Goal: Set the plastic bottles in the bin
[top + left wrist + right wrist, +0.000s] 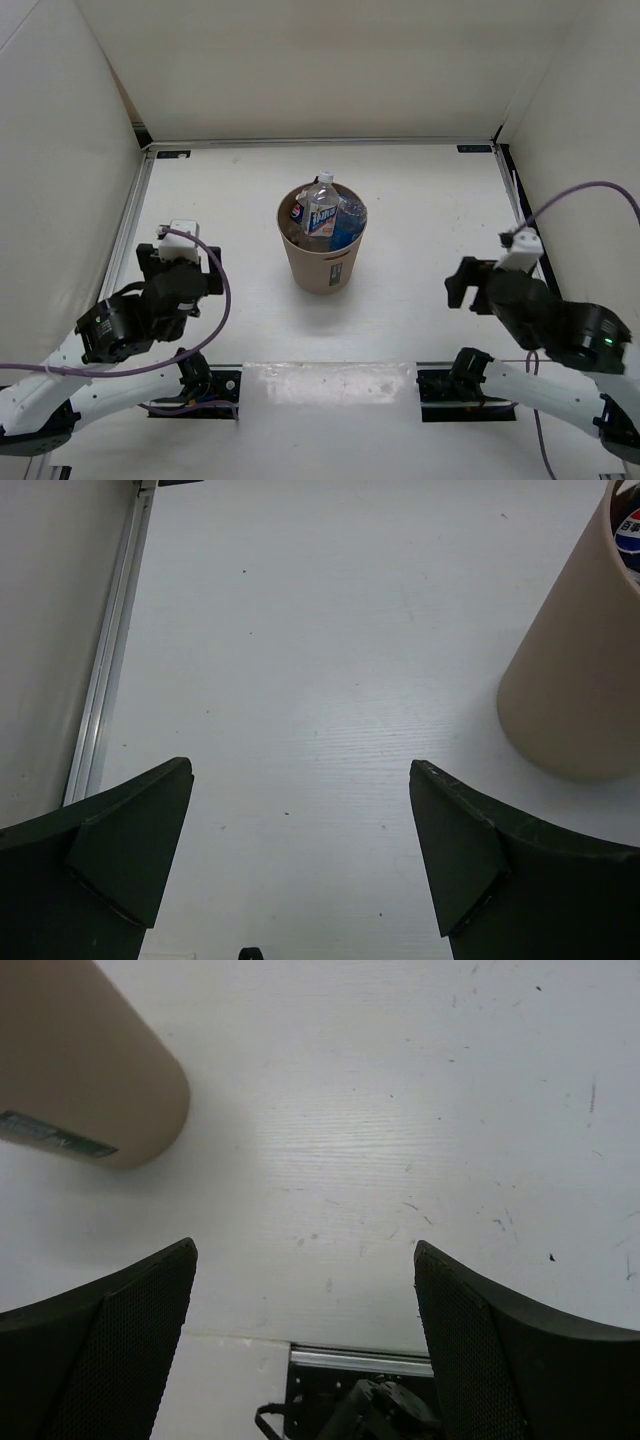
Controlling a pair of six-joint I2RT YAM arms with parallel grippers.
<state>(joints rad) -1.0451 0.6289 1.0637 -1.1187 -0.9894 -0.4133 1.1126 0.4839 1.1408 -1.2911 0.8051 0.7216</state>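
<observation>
The tan bin (322, 262) stands in the middle of the table. Several clear plastic bottles stick out of its top: one upright with a white and blue label (321, 208), one blue-tinted on the right (349, 222), one on the left (297, 211). My left gripper (178, 268) is open and empty, well left of the bin. In the left wrist view (300, 770) the bin (575, 680) is at the right edge. My right gripper (462, 287) is open and empty, right of the bin. In the right wrist view (305, 1248) the bin (90, 1070) is at the upper left.
White walls enclose the table on three sides. An aluminium rail (110, 650) runs along the left edge. The black arm mounts (450, 385) sit at the near edge; one shows in the right wrist view (370, 1400). Purple cables (215, 310) loop by both arms.
</observation>
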